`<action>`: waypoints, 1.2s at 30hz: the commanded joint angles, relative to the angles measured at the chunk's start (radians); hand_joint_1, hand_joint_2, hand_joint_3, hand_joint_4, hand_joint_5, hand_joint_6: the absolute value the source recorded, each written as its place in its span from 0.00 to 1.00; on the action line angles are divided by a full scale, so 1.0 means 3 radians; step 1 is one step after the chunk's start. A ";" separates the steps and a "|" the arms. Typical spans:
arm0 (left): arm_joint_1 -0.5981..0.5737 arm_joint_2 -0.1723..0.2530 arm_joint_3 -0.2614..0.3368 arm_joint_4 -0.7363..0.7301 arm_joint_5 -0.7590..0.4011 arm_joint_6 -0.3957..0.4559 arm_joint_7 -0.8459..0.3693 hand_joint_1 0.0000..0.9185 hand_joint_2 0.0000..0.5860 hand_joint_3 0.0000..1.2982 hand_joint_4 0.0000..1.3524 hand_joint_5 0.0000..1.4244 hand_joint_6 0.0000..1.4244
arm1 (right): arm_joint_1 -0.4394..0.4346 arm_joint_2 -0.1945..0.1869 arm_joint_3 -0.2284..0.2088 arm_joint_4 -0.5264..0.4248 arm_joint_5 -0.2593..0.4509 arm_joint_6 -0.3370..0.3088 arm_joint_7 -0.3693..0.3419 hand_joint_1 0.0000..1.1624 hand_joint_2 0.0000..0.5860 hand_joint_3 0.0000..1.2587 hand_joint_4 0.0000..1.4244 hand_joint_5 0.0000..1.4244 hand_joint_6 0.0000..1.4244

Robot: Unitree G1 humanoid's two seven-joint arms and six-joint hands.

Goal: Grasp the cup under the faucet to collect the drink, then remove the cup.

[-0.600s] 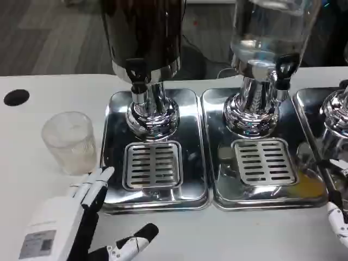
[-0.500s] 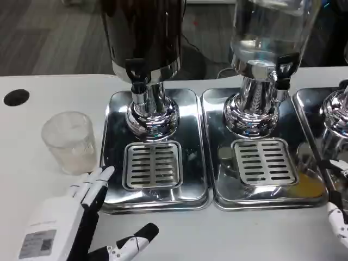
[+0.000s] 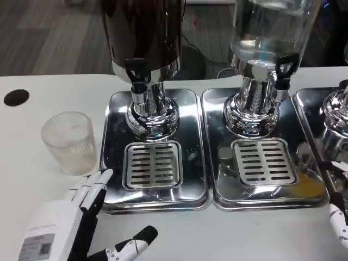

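Note:
A clear plastic cup (image 3: pixel 70 142) stands upright on the white table, left of the left drip tray (image 3: pixel 197 141), with a pale drink in its lower part. The black faucet (image 3: pixel 136 76) of the dark dispenser hangs over that tray's slotted grate (image 3: pixel 152 165); nothing stands on the grate. My left hand (image 3: pixel 76 220) lies at the bottom left with fingers spread and empty, its fingertips (image 3: pixel 101 176) just below and right of the cup, apart from it. At the right edge only a small part of my right hand (image 3: pixel 338 215) shows.
A second dispenser with a clear tank has its black tap (image 3: pixel 284 68) over the middle drip tray (image 3: pixel 220 119). A third tray (image 3: pixel 307 103) and chrome base sit at the far right. A black round hole (image 3: pixel 16 97) marks the table's left side.
My left hand has slipped slightly down and toward me; the cup and dispensers stay where they were.

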 commanded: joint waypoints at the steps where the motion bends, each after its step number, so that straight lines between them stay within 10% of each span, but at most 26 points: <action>1: 0.0038 0.0009 0.0061 -0.0016 -0.0051 -0.0035 0.0073 0.10 0.21 0.11 0.03 0.09 0.29 | 0.0033 -0.0001 -0.0012 -0.0047 0.0018 -0.0048 0.0023 0.48 0.97 0.20 0.12 0.14 0.04; 23: 0.0022 -0.0040 0.0031 0.0046 -0.0129 -0.0045 0.0067 0.08 0.19 0.11 0.03 0.09 0.29 | 0.0031 -0.0004 -0.0042 -0.0029 0.0059 -0.0071 0.0030 0.48 0.97 0.21 0.12 0.14 0.04; 36: 0.0111 -0.0124 0.0652 0.0358 -0.1127 -0.0401 0.0186 0.00 0.13 0.10 0.03 0.11 0.34 | 0.0068 0.0005 0.0007 -0.0066 0.0014 -0.0037 0.0038 0.48 0.97 0.21 0.12 0.14 0.04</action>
